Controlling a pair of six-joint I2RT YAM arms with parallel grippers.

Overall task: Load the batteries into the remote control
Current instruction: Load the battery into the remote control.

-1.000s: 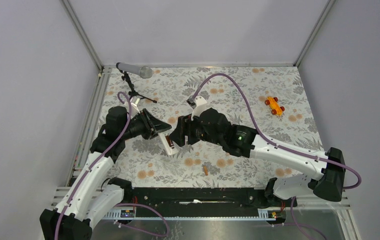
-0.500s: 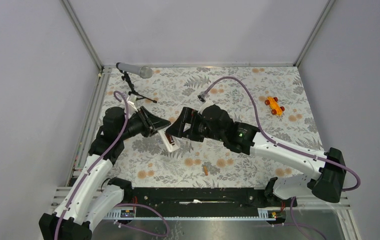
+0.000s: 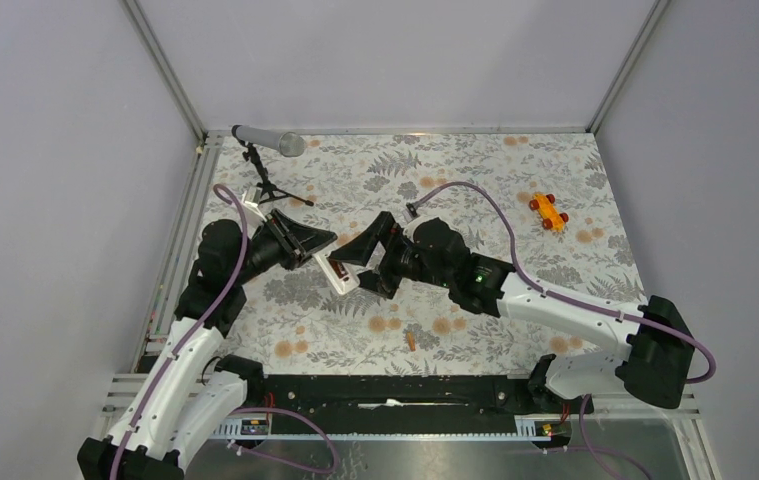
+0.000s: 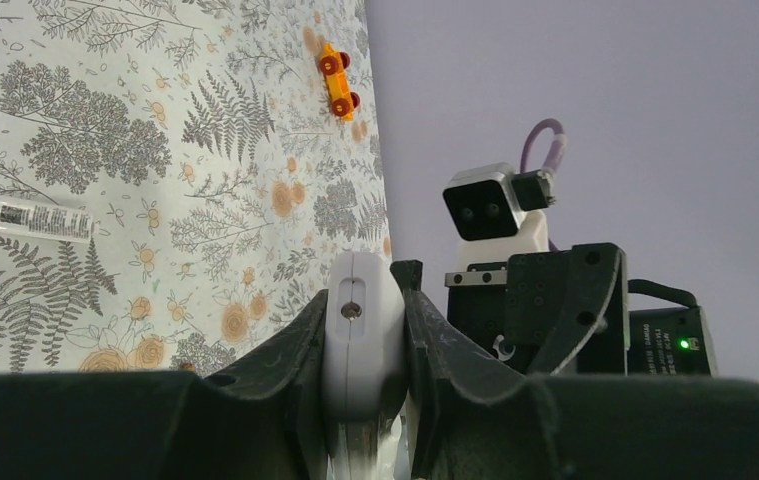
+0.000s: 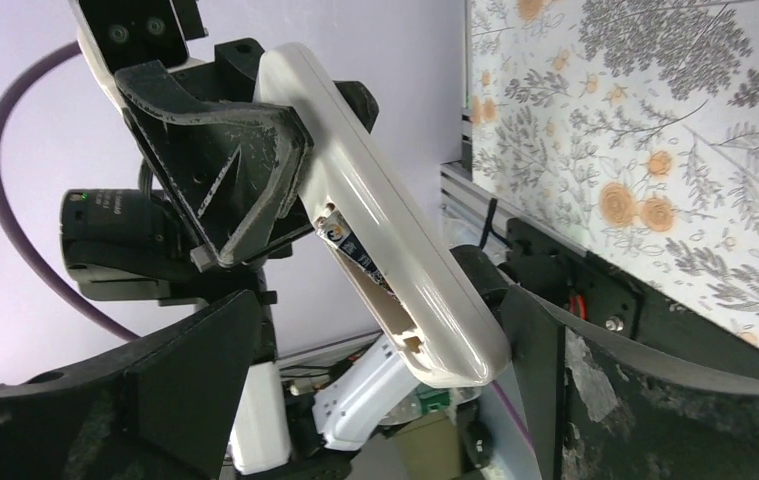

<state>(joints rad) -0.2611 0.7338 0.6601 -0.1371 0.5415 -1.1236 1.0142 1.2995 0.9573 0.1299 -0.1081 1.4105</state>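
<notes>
Item: remote control [image 5: 385, 230], clamped in left gripper [image 4: 363, 292], above desk [image 3: 475, 180] | right gripper [image 5: 370, 310]: spread, astride remote control's end | battery [image 3: 410, 340]: on desk, base-side of remote control | advice: hold compartment steady, fetch battery.

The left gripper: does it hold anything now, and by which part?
The left gripper clamps the remote control near one end, between both fingers; the rest juts out beyond them.

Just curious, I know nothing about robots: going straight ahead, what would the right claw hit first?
Most likely the remote control, gripped by the left claw: it sits between the open fingers of the right claw.
</notes>
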